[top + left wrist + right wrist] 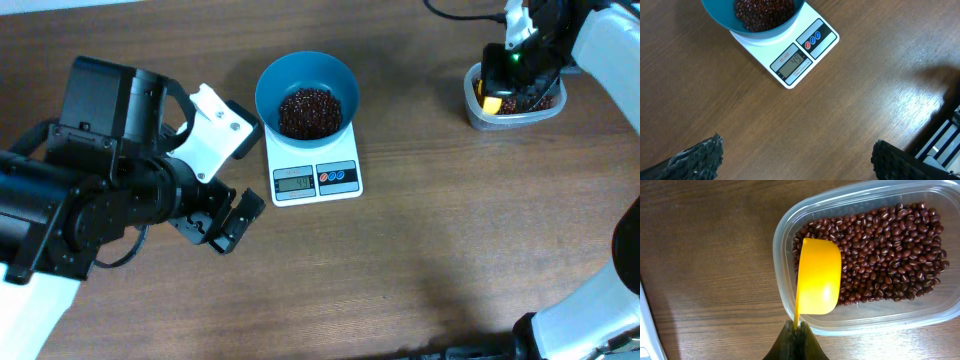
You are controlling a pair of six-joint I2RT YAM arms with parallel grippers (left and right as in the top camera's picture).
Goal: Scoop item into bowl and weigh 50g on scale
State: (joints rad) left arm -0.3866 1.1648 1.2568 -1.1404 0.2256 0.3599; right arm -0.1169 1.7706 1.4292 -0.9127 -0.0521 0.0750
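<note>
Right gripper point(796, 330) sits closest to my lens, clenched on the thin handle of a yellow plastic scoop point(818, 277). The scoop hangs over the near edge of a clear rounded-square plastic tub point(782, 245) holding small dark red-brown beans point(890, 250). Left gripper point(797, 159) is released, jaws wide, above the brown wooden table point(840, 115). I see more beans in the round teal-blue plastic bowl point(275, 85) — it rests on the small white rectangular scale point(316, 180).

A clear plastic tub point(785, 240) was seen on a brown wooden table point(705, 255), filled with a layer of small dark red-brown beans point(890, 250). A yellow scoop point(818, 277) was held over the tub's left part, its thin handle pinched by the right gripper point(796, 329) at the bottom edge.
</note>
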